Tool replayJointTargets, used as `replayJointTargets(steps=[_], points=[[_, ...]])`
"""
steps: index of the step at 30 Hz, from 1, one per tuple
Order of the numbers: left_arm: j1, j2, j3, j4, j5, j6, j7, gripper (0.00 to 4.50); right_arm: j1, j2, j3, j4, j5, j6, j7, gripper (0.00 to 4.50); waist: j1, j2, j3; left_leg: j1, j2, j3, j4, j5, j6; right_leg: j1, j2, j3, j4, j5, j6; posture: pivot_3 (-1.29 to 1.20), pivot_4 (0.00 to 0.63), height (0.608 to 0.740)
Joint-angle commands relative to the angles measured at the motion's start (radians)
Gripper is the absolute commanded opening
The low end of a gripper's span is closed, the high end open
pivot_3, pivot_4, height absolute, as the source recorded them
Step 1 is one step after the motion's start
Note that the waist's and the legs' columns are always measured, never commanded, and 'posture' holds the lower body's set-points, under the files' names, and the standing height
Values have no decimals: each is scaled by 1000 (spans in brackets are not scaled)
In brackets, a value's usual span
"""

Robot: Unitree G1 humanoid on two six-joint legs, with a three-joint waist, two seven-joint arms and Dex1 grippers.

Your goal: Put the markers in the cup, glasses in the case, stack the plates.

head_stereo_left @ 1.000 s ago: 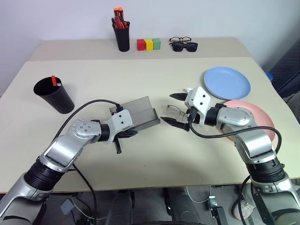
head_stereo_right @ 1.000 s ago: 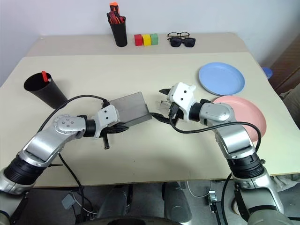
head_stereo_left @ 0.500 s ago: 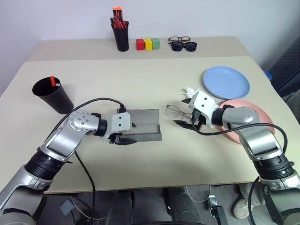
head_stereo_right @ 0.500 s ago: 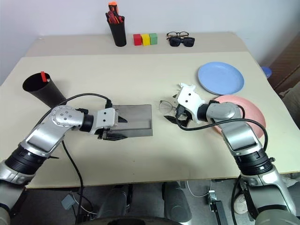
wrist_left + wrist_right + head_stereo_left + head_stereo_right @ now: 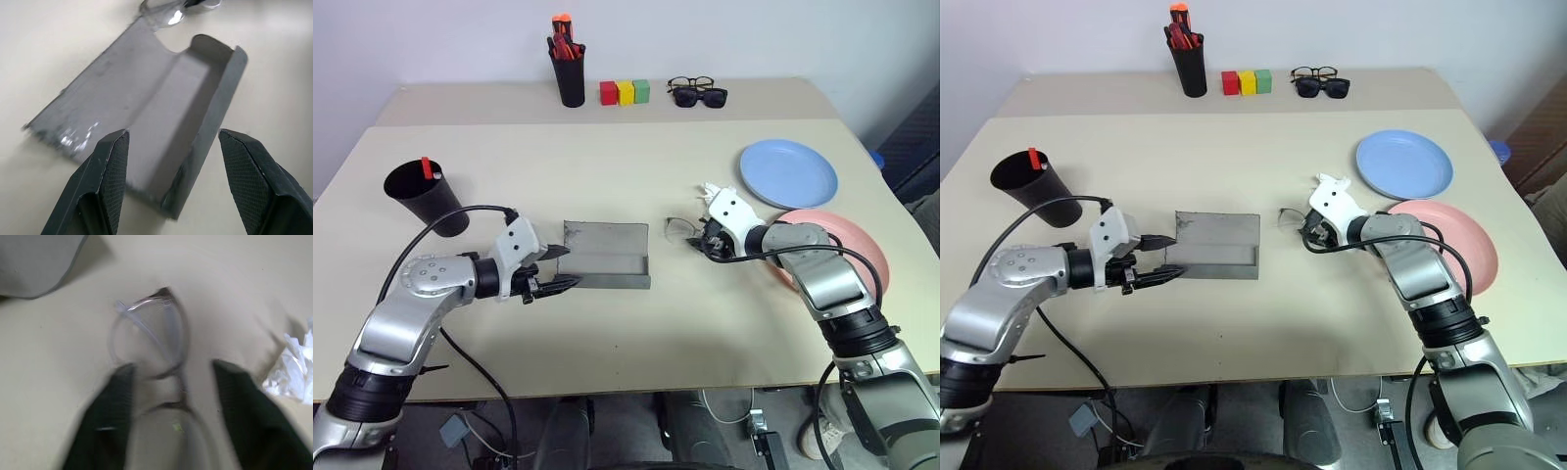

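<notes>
Glasses [image 5: 151, 338] lie on the table just right of the open grey case [image 5: 604, 257], lid flat to receive them; right gripper [image 5: 171, 396] straddles the frame, fingers apart, not yet clamped; left gripper [image 5: 171, 166], jaws apart, sits just off the case.

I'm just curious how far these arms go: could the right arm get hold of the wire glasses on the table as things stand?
Probably yes. The right gripper is already at the glasses, one finger on either side of the frame. Nothing lies between them; the open case sits apart.
</notes>
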Motion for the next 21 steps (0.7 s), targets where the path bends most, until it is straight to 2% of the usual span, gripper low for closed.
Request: replayJointTargets(steps=[1,11,13,15,19,21], points=[[19,-11,53,-59,-28,17,42,2961,-21,-8,-2,-23,-5,13,19,152,0,0,0,0,0,0,0,0,0,0,0,0,0,0,0,0,150,740],[63,-8,82,-67,-34,23,98,2961,-37,-50,9,-64,-60,-52,51,60,-1,0,0,0,0,0,0,0,0,0,0,0,0,0,0,0,150,740],[66,-2,80,-71,-33,23,96,2961,-53,-55,-12,-69,-38,-27,74,561,-1,0,0,0,0,0,0,0,0,0,0,0,0,0,0,0,150,740],[75,19,61,-83,-18,13,79,2961,-67,-73,-13,-80,-41,-10,92,1267,-2,0,0,0,0,0,0,0,0,0,0,0,0,0,0,0,150,740],[82,31,28,-95,-2,-2,72,2961,-74,-81,7,-61,-64,-13,89,3255,-1,0,0,0,0,0,0,0,0,0,0,0,0,0,0,0,150,740],[81,26,18,-95,4,-6,77,2961,-74,-78,14,-37,-78,-20,77,3255,-1,0,0,0,0,0,0,0,0,0,0,0,0,0,0,0,150,740]])
